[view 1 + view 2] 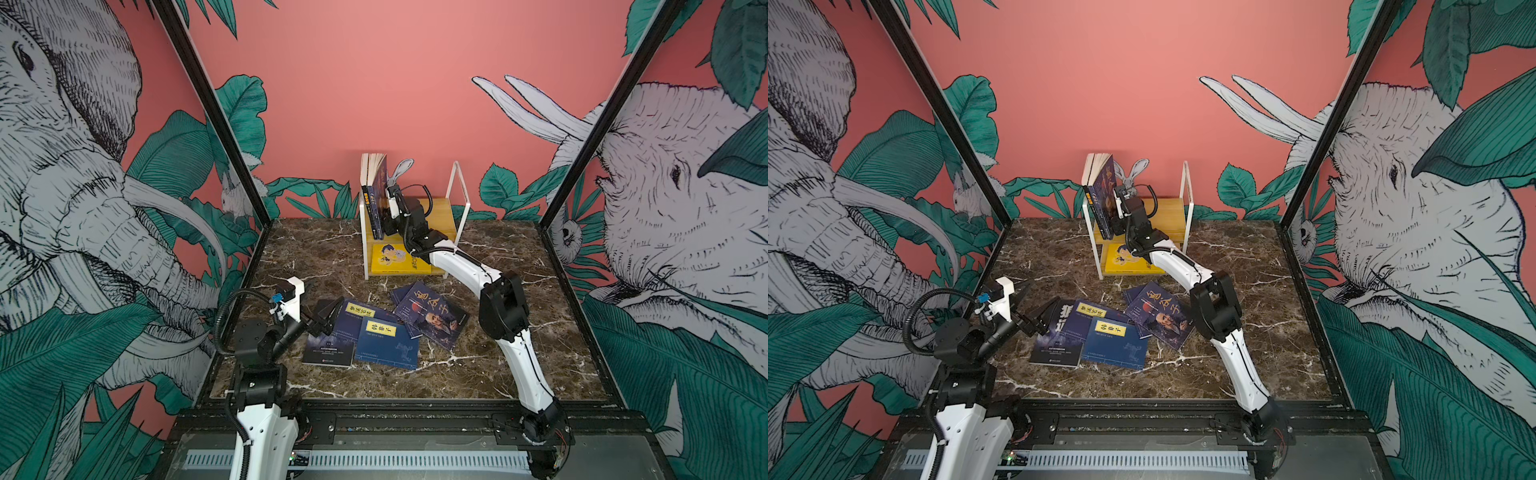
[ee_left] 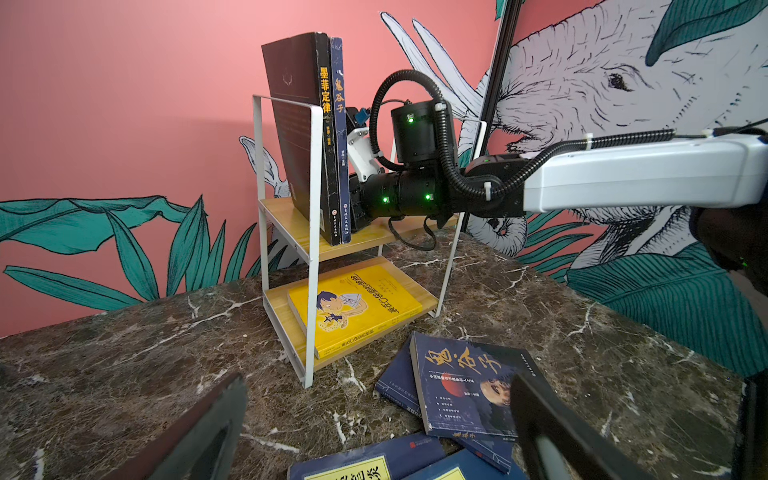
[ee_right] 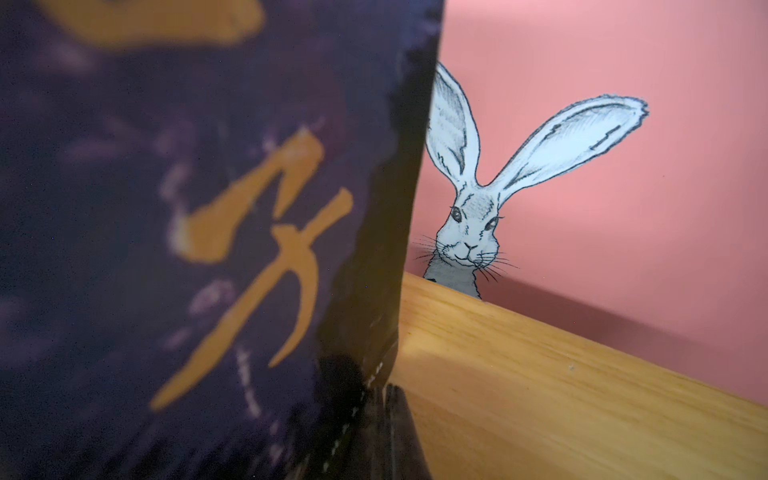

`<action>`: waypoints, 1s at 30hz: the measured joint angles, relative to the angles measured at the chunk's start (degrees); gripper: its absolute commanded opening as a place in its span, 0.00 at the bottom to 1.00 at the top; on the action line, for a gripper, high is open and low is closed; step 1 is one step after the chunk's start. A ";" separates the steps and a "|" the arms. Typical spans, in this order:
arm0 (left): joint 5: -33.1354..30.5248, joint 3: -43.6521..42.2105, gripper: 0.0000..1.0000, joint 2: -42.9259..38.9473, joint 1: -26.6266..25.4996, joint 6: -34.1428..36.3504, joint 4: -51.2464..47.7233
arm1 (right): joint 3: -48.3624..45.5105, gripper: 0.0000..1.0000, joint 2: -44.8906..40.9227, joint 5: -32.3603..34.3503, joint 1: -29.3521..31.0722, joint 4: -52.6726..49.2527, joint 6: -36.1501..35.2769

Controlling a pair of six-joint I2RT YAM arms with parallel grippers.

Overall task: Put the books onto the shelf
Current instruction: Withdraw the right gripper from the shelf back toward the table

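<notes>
One purple book [image 2: 341, 137] on the shelf [image 2: 286, 226], five on the table [image 1: 498, 365].
The shelf stands at the table's back: upper board holds a brown book [image 2: 297, 124] with the purple book upright against it, lower board a flat yellow book [image 1: 399, 259]. Five books [image 1: 386, 345] overlap in front. The right gripper [image 3: 382, 415] is closed beside the purple book's lower corner; a pinch cannot be told. The left gripper [image 1: 318, 300] gapes, empty, over the black book [image 1: 1059, 345].

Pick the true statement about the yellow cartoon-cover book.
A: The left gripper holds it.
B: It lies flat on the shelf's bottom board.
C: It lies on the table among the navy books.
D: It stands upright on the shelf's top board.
B: the yellow cartoon-cover book lies flat, cover up, on the bottom board of the shelf.
</notes>
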 measured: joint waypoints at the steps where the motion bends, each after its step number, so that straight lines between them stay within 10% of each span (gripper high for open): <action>1: -0.02 0.00 1.00 0.00 0.00 0.02 -0.04 | 0.00 0.00 -0.02 0.37 0.02 -0.11 -0.31; 24: -1.01 0.00 1.00 0.39 -0.07 -0.15 -0.39 | 4.35 0.00 -11.28 6.75 0.20 -10.08 -5.64; 30: -3.30 0.02 1.00 1.62 -0.66 -2.51 -1.36 | -5.81 0.26 -24.48 7.58 1.97 -14.58 -7.39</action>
